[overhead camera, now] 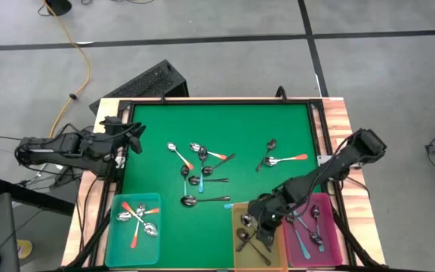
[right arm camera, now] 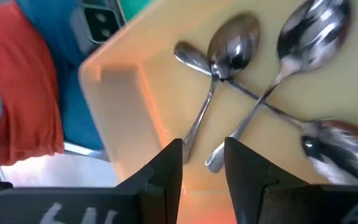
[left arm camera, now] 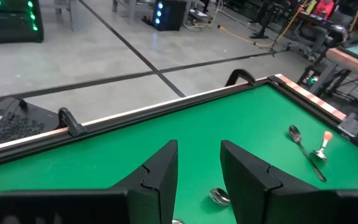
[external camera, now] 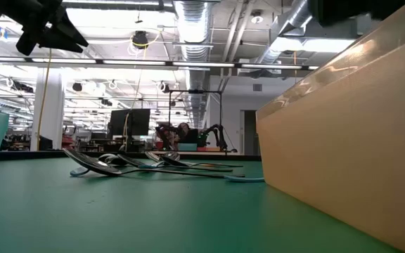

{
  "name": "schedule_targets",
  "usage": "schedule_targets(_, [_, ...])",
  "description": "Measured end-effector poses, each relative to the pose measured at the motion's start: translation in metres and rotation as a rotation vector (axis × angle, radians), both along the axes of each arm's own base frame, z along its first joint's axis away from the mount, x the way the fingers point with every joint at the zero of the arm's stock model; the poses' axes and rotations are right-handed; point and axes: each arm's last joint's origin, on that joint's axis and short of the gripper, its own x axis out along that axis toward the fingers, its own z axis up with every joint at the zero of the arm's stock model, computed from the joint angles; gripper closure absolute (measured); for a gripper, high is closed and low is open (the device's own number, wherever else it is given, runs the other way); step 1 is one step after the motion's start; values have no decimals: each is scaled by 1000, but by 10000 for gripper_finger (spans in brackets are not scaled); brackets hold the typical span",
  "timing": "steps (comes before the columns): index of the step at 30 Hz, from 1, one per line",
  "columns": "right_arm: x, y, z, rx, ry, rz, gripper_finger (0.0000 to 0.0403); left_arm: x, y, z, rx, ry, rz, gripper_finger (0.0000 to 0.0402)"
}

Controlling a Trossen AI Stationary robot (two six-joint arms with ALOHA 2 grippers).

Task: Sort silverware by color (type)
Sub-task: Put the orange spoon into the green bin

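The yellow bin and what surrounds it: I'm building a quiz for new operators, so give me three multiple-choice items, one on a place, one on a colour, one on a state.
1. Where is the right gripper?
A. over the yellow bin
B. over the teal bin
C. beyond the table's far edge

2. What colour are the handles of the spoons in the teal bin?
A. light blue
B. orange-red
C. green

3. How do the right gripper's jaws stand?
A. clamped on a spoon
B. apart, with nothing between them
C. hidden from view

Answers: 1 A, the high view shows it above the yellow bin; 2 B, orange-red handles cross in that bin; 3 B, the right wrist view shows a gap between the jaws, with the metal spoons lying on the bin floor below.
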Motion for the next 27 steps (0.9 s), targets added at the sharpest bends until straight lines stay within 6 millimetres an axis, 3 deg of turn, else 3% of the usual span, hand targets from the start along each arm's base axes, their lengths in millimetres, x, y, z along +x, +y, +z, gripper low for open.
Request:
schedule_targets(7, [-11, -31, 48, -60, -235, -27, 276, 2, -1, 2, -9, -21, -35, 296])
schedule_targets(13, [-20, -61, 80, -357, -520, -122, 276, 7, -1, 2, -9, -21, -35, 296])
schedule_targets(19, [-14, -84, 92, -701, -656, -257, 276, 21, -2, 0, -7, 18, -35, 296])
schedule_targets(27, [4, -101, 98, -835, -778, -227, 276, 44, -5, -4, 15, 90, -108, 296])
